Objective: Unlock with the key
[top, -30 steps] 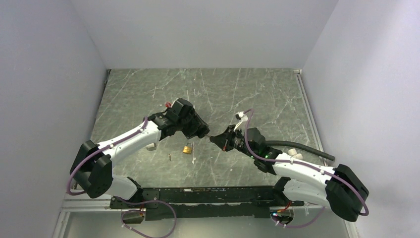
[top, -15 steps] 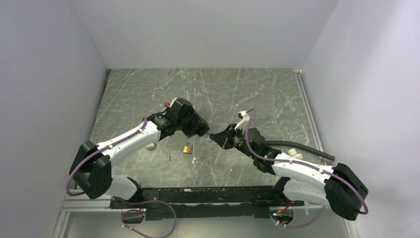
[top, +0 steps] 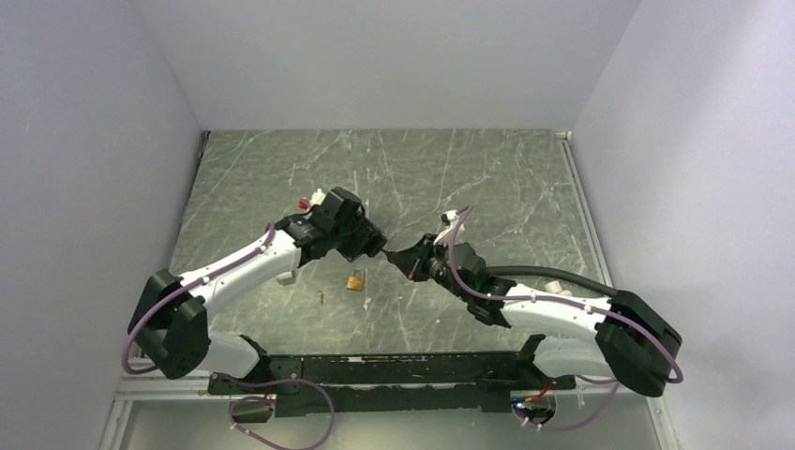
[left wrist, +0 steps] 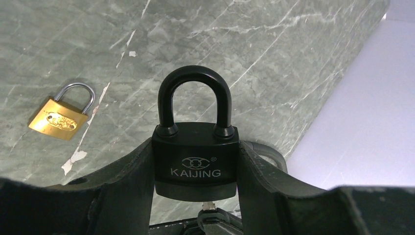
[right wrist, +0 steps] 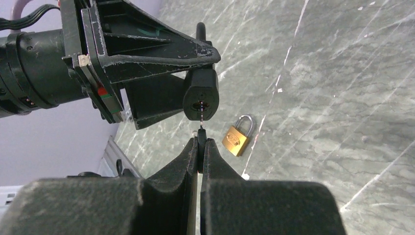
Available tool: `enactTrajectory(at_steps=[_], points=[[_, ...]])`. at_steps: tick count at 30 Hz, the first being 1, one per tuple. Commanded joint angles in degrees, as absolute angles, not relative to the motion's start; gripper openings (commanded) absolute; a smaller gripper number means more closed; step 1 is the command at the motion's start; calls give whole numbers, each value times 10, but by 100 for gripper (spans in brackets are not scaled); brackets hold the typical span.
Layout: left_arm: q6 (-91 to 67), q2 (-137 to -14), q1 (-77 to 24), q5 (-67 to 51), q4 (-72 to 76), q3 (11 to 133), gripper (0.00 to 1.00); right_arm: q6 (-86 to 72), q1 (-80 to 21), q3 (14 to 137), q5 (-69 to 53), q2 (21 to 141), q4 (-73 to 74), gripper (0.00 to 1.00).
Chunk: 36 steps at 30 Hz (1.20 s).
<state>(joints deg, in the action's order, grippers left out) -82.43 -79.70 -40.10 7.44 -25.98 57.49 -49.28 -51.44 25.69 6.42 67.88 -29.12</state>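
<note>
dark green marbled counter, white veins. brass padlock lies flat near front middle, silvery shackle. tiny item just left of it, too small to identify.

The black padlock has a matt dark coat, and its shackle is a little glossy. At the left, the brass padlock shines yellow, with a silvery metal shackle. The table looks like smooth green stone. My left fingers are matt black plastic, with the edges worn pale.

A robotics lab test cell is suggested: a marbled green desk is enclosed by plain pale walls on three sides, and a black mounting rail is seen along its near edge.
</note>
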Motion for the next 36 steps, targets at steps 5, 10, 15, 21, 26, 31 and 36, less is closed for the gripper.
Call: enactTrajectory(at_steps=[5,10,15,21,26,31,36], points=[[-891,-737,-406,103,-266,577,0,-519,-536,310,165,716,-340,0],[-881,-729,-407,90,-238,561,0,-518,-536,336,158,738,-333,0],[-877,-723,-407,85,-236,560,0,-513,-536,342,146,750,-341,0],[-883,-710,-406,89,-235,551,0,-500,-536,341,135,746,-341,0],[-859,-691,-401,140,-298,578,0,-464,-537,333,147,710,-286,0],[-833,-698,-389,163,-334,597,0,-388,-537,343,120,687,-223,0],[-837,-706,-373,153,-299,569,0,-351,-537,369,77,683,-154,0]])
